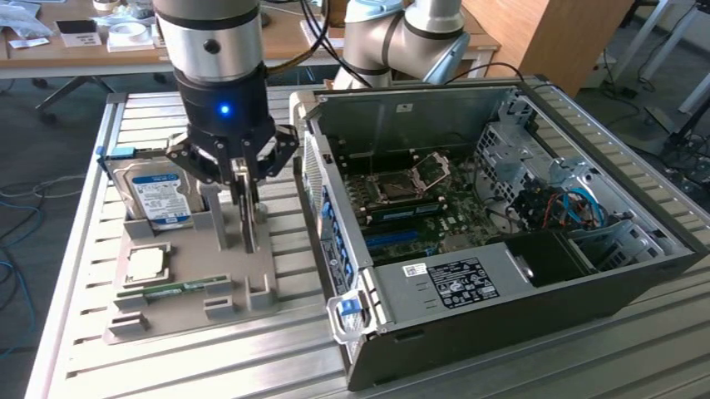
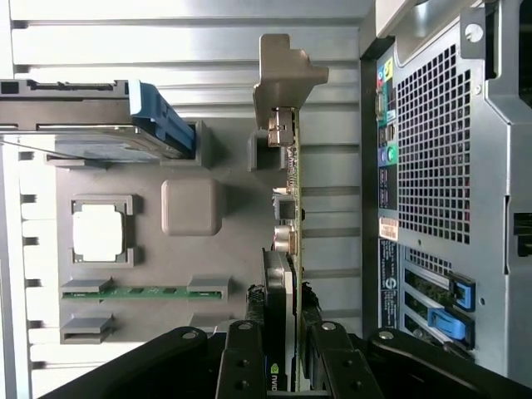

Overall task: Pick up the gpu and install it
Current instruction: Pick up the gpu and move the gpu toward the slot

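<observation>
Tool (image 1: 244, 193) centre-left in the exterior view, set narrow, fingers (image 2: 243, 357) pressed on both faces of the gpu (image 2: 291, 208); gpu upright on edge, lower edge down at the grey holder tray (image 1: 228, 278); hard drive (image 1: 155, 195) just beside it, toward frame left; open computer case (image 1: 500, 208) right of tray; all on slatted desk (image 1: 166, 366).

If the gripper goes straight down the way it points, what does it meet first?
The gripper has the gpu between its fingers, on edge in the gray holder. Straight down, the card would press into that holder; how much room is left below is hard to judge.
</observation>
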`<state>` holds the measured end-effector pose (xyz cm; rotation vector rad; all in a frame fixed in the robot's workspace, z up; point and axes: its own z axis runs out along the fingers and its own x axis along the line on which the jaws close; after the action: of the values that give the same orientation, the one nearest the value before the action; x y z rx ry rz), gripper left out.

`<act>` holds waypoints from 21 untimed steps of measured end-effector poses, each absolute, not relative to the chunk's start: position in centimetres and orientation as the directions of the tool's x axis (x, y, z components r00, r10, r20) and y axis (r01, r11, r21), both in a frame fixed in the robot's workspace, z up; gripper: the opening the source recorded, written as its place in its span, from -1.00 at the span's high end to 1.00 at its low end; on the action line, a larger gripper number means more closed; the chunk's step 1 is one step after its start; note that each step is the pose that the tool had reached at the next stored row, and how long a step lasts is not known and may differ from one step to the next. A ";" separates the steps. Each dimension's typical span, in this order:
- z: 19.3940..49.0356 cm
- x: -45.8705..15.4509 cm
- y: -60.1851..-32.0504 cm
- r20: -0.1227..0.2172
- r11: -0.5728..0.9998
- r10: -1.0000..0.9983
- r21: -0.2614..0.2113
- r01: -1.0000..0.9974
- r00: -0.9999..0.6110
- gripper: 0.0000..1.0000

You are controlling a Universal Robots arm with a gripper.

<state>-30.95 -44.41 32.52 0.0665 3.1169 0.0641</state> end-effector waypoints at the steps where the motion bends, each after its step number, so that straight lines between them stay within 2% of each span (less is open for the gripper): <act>1: 32.8 -30.9 -44.4 -0.022 0.998 0.043 0.042 0.042 -0.999 0.47; 21: 37.1 -30.9 -44.4 -0.022 0.998 0.043 0.042 0.042 -0.999 0.47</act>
<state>-30.90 -44.40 37.13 0.0664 3.1169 0.0642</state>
